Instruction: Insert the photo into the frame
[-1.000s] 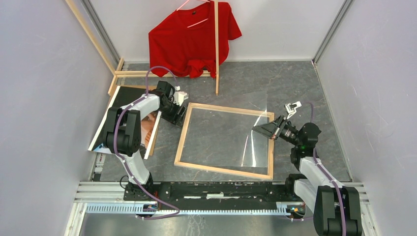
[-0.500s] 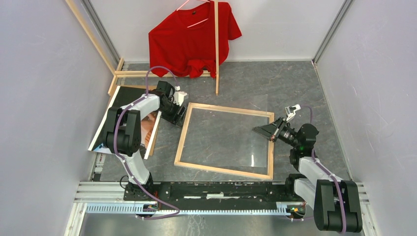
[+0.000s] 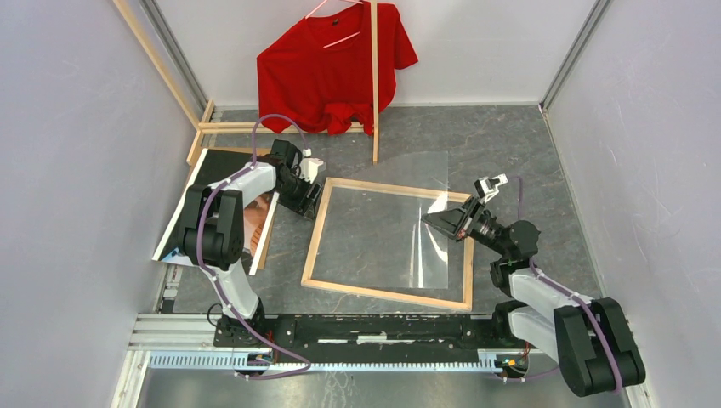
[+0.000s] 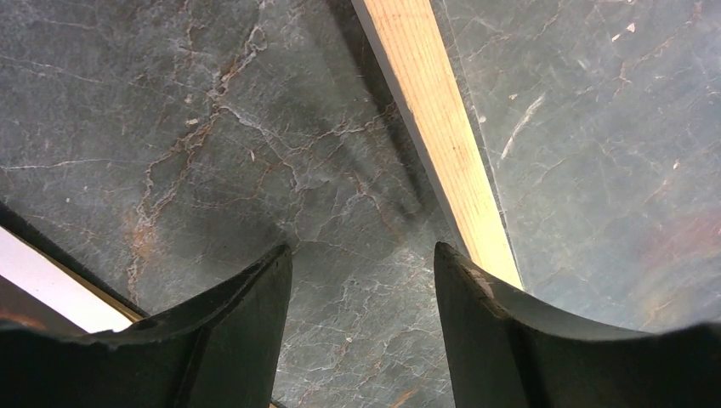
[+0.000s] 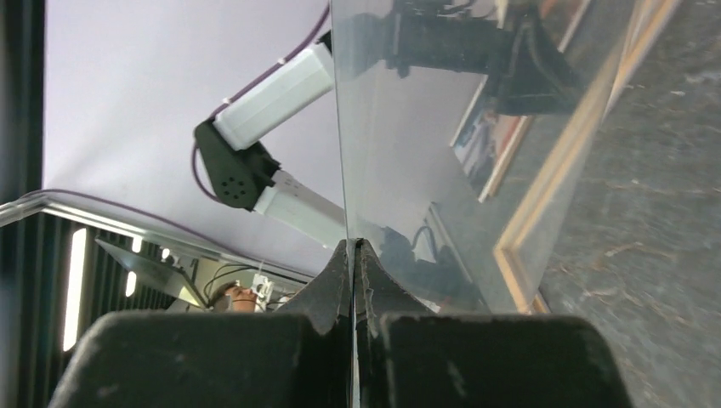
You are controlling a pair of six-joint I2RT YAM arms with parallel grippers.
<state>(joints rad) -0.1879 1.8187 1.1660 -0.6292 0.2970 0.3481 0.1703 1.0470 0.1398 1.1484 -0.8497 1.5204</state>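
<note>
Photo point(image 3: 258, 225) lies just left of the left end effector point(image 3: 308, 202).

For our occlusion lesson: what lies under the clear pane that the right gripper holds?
Through the clear pane, part of the frame and the grey table show. Being transparent, it hides nothing, though glare blurs a strip.

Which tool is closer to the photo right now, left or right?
Left. The left tool hovers open just right of the photo, by the frame's left rail; the right tool is across the frame, shut on a clear sheet.
</note>
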